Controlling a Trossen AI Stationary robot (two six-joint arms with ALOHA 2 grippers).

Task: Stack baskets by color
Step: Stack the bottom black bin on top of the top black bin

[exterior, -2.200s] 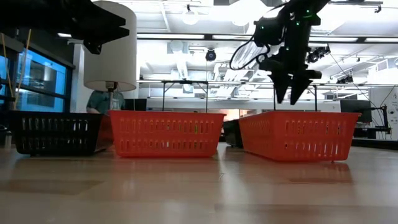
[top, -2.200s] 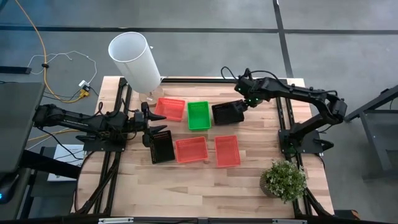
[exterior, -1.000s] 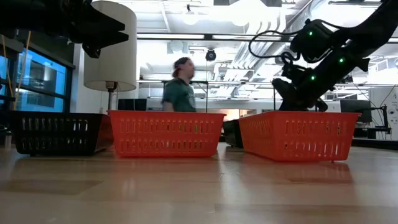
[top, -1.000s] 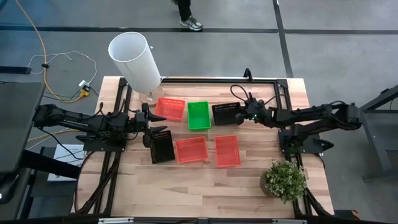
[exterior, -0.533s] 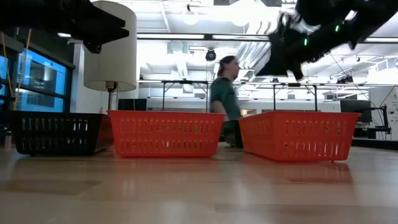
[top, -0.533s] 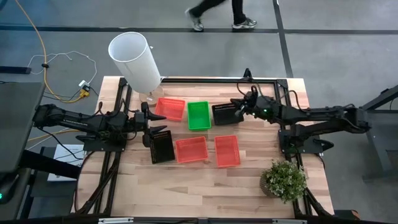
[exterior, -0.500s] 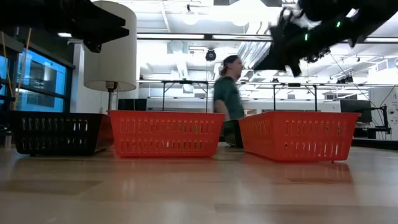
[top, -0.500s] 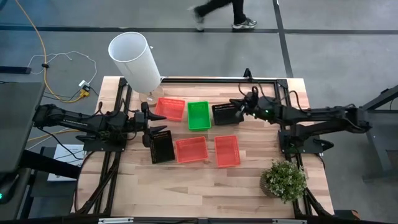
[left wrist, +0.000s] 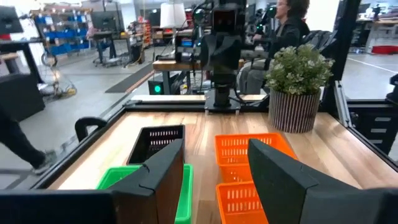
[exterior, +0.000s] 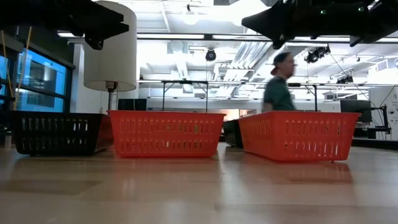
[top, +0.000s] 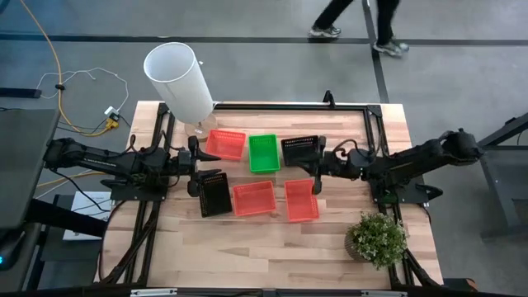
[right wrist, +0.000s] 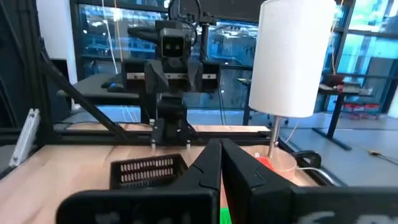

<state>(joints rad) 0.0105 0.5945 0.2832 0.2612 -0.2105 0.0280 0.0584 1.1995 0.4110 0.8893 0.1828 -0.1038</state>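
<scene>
Six baskets rest on their bottoms on the wooden table. In the far row are a red [top: 225, 143], a green [top: 264, 153] and a black basket [top: 301, 150]. In the near row are a black [top: 214, 195] and two red baskets [top: 254, 198] [top: 301, 200]. My left gripper [top: 200, 167] [left wrist: 214, 149] hangs level and open above the left black basket's far end, with nothing between its fingers. My right gripper [top: 314, 172] [right wrist: 219, 146] is shut on nothing. It points level toward the table's left, above the gap between the far black basket and the right red one.
A tall white cylinder [top: 180, 81] stands at the far left corner and a potted plant [top: 377, 238] at the near right. A person [top: 355, 21] walks past beyond the far edge. Bare wood lies along the near edge [top: 272, 256].
My right gripper has risen from beside the far black basket and tipped from slanting down to level. It has drawn a little toward the near edge and closed. The baskets have not moved. A person has walked rightward behind the table.
</scene>
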